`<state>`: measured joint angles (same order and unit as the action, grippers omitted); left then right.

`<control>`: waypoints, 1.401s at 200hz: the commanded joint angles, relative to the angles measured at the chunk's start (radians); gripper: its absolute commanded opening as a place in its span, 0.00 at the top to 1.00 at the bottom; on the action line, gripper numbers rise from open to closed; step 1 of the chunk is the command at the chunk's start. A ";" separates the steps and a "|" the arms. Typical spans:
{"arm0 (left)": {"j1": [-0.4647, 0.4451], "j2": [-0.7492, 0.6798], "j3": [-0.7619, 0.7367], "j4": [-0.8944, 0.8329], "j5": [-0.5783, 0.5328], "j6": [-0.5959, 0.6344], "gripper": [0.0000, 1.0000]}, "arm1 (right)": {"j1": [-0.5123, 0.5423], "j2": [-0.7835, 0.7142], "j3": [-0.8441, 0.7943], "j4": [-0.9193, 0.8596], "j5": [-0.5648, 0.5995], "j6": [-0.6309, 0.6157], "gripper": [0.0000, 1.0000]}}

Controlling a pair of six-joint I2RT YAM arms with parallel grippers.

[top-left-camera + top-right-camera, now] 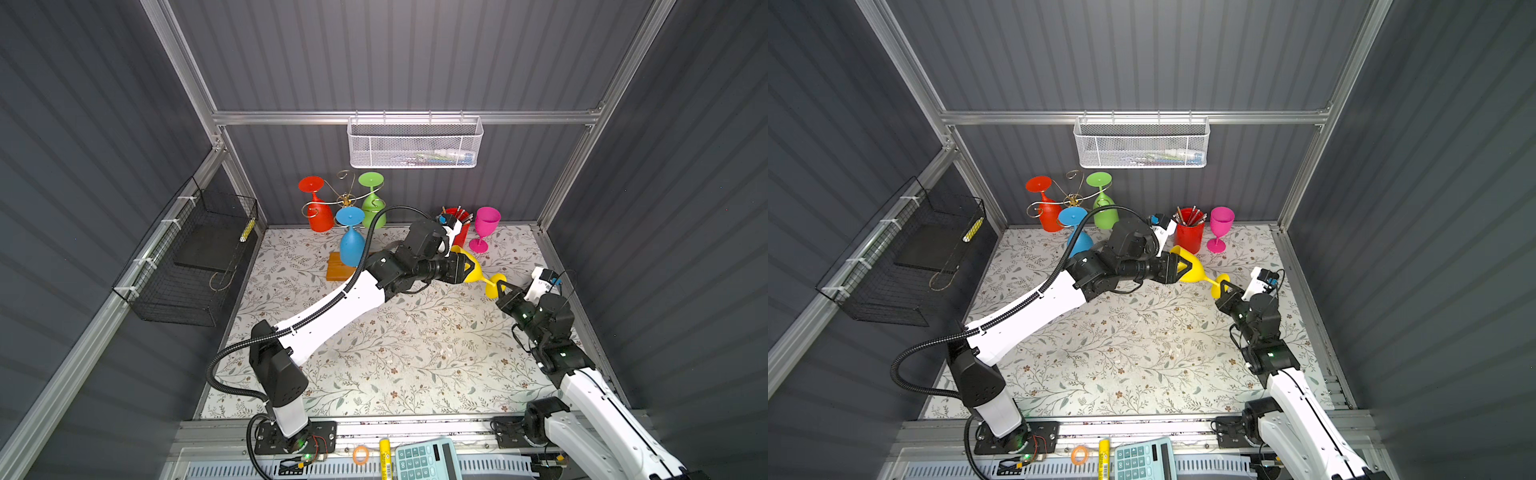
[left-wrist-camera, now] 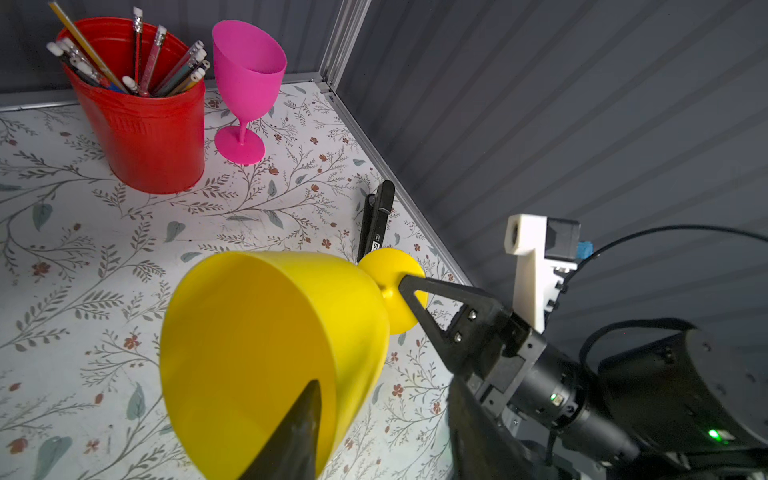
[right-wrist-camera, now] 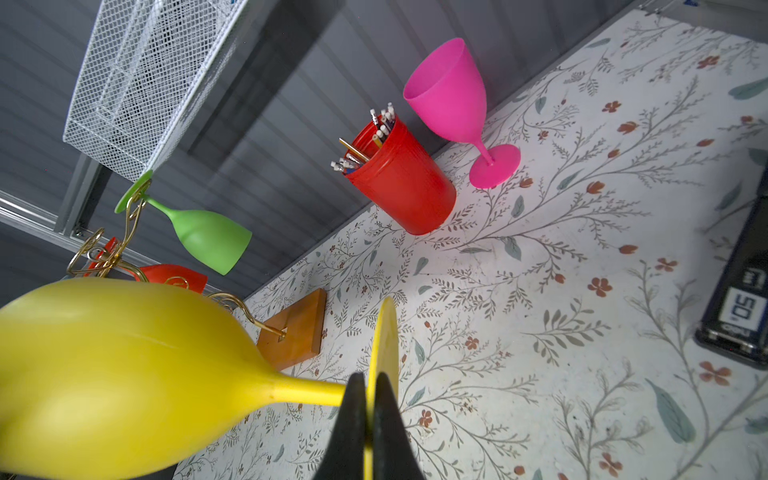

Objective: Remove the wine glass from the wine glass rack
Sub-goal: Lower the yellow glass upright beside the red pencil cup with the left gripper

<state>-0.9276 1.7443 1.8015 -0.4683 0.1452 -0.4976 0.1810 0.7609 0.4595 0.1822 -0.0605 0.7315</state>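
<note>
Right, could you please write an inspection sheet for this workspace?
Surface: floral-patterned table mat, flat.
Job's things: gold wire wine glass rack on wooden base carries red plastic glass, green plastic glass, blue plastic glass, upside down; yellow plastic wine glass off it, held aloft; pink plastic glass upright on mat.
Clutter: red cup of pencils, black stapler, teal calculator at front rail.
Grippers: right gripper fingers shut on the glass's foot; left gripper fingers straddle its bowl wall, grip unclear.
Cables: black corrugated hose along left arm.
Surroundings: white mesh basket on back wall, black wire basket on left wall.
</note>
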 commanded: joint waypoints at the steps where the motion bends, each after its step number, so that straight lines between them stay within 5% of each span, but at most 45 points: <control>1: 0.006 0.012 0.026 -0.012 0.029 -0.012 0.59 | -0.001 -0.016 -0.011 0.073 -0.005 -0.029 1.00; 76: 0.007 0.027 0.039 0.010 0.032 -0.022 1.00 | -0.002 -0.041 -0.065 0.164 -0.017 -0.042 1.00; 111: 0.007 0.047 0.065 -0.018 0.013 -0.011 1.00 | -0.002 -0.035 -0.053 0.152 -0.009 -0.056 0.90; 160: 0.007 0.120 0.197 -0.197 -0.077 0.045 1.00 | -0.002 -0.056 -0.007 0.067 0.065 -0.088 0.50; 214: 0.007 0.295 0.451 -0.445 -0.215 0.149 1.00 | -0.001 -0.062 0.025 0.021 0.166 -0.080 0.21; 280: 0.055 0.483 0.673 -0.603 -0.338 0.307 1.00 | -0.002 -0.085 0.007 0.020 0.163 -0.084 0.13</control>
<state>-0.9070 2.1872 2.4165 -0.9787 -0.1333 -0.2848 0.1791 0.6872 0.4568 0.2073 0.0837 0.6502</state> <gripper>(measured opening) 0.048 0.871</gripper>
